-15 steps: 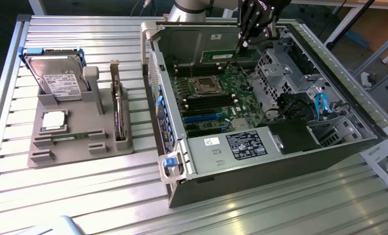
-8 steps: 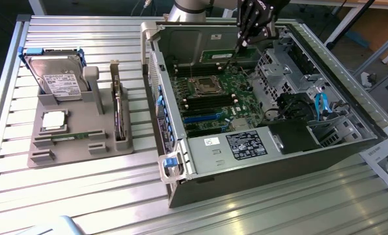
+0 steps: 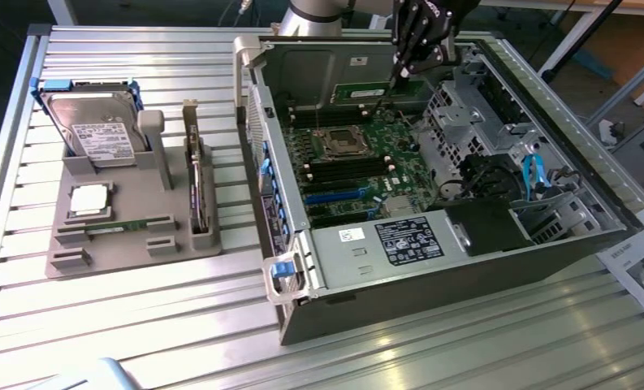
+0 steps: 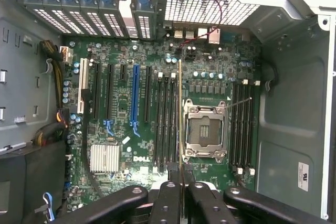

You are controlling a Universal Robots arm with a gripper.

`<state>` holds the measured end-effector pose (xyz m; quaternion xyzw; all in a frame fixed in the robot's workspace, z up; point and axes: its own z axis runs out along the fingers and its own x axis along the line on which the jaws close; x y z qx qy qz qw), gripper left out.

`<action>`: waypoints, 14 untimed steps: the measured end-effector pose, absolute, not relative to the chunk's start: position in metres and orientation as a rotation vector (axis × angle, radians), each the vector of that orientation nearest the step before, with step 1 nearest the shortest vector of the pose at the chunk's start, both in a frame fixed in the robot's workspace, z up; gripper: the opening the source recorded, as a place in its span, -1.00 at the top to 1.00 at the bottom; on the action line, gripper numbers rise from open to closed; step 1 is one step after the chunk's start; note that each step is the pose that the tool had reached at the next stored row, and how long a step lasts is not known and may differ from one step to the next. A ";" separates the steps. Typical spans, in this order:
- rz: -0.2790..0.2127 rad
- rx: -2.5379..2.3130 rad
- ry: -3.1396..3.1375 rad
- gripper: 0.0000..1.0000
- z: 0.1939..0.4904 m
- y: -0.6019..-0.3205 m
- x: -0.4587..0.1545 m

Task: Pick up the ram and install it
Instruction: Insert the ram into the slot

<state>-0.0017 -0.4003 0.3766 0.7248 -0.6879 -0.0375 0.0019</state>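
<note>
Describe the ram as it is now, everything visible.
The ram is a thin, narrow green board, seen edge-on in the wrist view as a fine line. The tool is shut on one long edge. It hangs inside the open computer case over the motherboard, parallel to the black memory slots and beside the empty processor socket. Whether it touches a slot cannot be told.

Shiny ribbed metal table [image 3: 137, 325], matt grey plastic tray [image 3: 149, 205], dull metal case [image 3: 365, 262].

Green motherboard [image 4: 121, 129] with a blue slot [image 4: 135, 95] among black ones; black gripper [image 4: 181, 182], ram [image 4: 180, 108] edge yellowish; grey holder [image 3: 137, 219] on ribbed silver table [image 3: 137, 325].
</note>
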 end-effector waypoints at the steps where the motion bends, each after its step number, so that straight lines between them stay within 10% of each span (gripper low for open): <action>1: -0.118 2.274 -2.159 0.76 0.376 -0.400 -0.002; 14: -0.118 2.274 -2.158 0.76 0.352 -0.400 -0.002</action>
